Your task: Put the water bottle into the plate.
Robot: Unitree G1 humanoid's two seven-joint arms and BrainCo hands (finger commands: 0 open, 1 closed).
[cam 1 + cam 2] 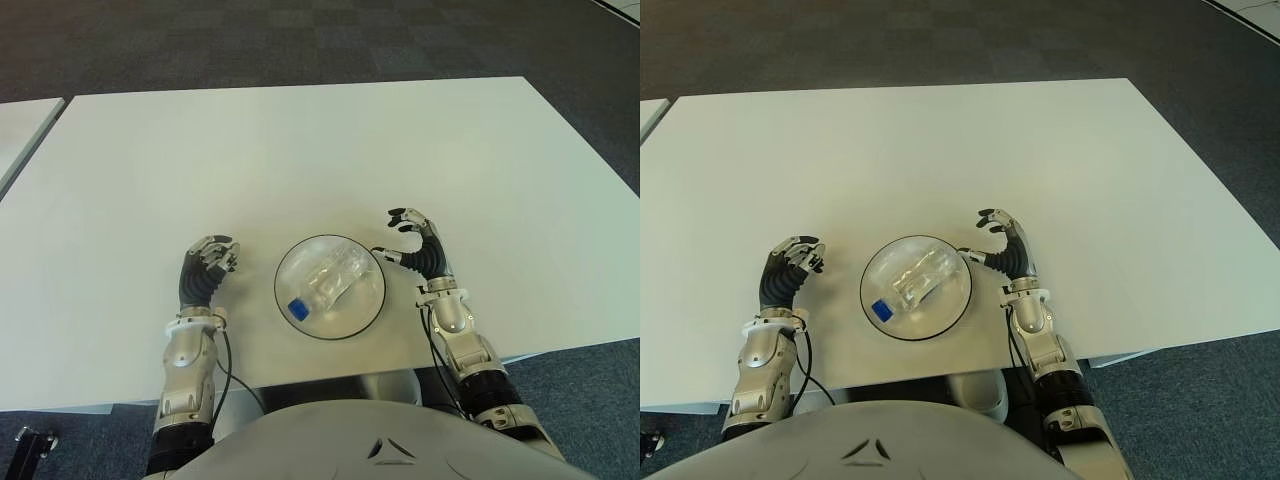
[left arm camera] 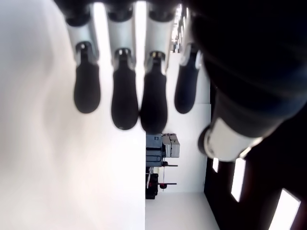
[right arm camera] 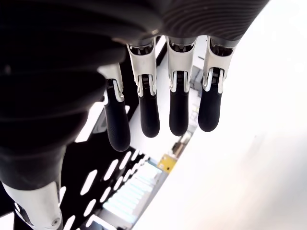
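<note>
The clear plastic water bottle [image 1: 326, 283] is lying on its side inside the glass plate [image 1: 367, 313], its blue cap [image 1: 298, 309] pointing toward the robot — so the placing looks done, and what seems left is only for the hands to be drawing clear.

The right hand [image 1: 416, 238] is hovering just right of the plate, fingers [image 3: 179, 111] loosely extended and holding nothing; whether the thumb is touching the rim cannot be told. The left hand [image 1: 208, 262] is showing to the left of the plate, a little apart from it, its fingers [image 2: 124, 98] relaxed and empty too.

Around the plate the white table [image 1: 300, 150] is lying bare, with a second table edge [image 1: 20, 125] far off to the plate's left and dark carpet [image 1: 300, 40] beyond. Nothing is standing in the way — neither hand is crowding the bottle.
</note>
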